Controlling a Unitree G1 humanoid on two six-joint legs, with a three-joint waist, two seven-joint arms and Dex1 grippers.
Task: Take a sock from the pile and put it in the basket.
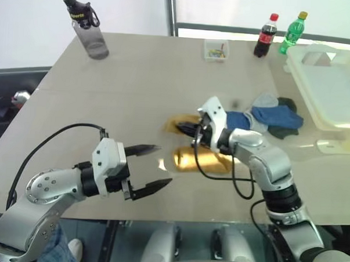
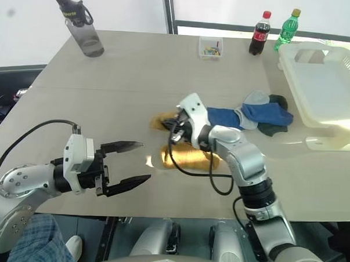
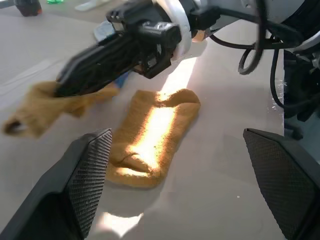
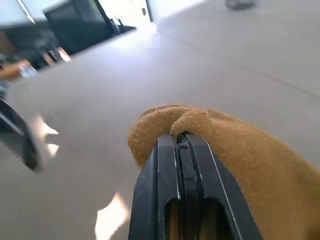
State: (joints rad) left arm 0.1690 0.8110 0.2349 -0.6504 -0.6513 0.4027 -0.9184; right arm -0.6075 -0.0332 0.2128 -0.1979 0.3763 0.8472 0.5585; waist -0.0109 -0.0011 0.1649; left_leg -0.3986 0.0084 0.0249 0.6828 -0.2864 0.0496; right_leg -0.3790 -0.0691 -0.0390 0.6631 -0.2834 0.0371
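We've got a yellow sock [image 4: 235, 145] pinched in our right gripper [image 1: 185, 130], jaws clamped flat on it | second yellow sock [image 3: 152, 137] flat below those jaws | pile [image 1: 274, 115] behind them, basket [image 1: 333, 94] beyond | left gripper [image 1: 156, 168] wide open, holding nothing

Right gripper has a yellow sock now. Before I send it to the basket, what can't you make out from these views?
- Basket: its far right side is cut off by the edge of both eye views, so its contents are unclear.
- Held mustard sock: blurred in the left wrist view; the right gripper and arm cover most of it in the eye views.
- Pile: the arm hides its near end.
- Small clear box: contents too small to tell.
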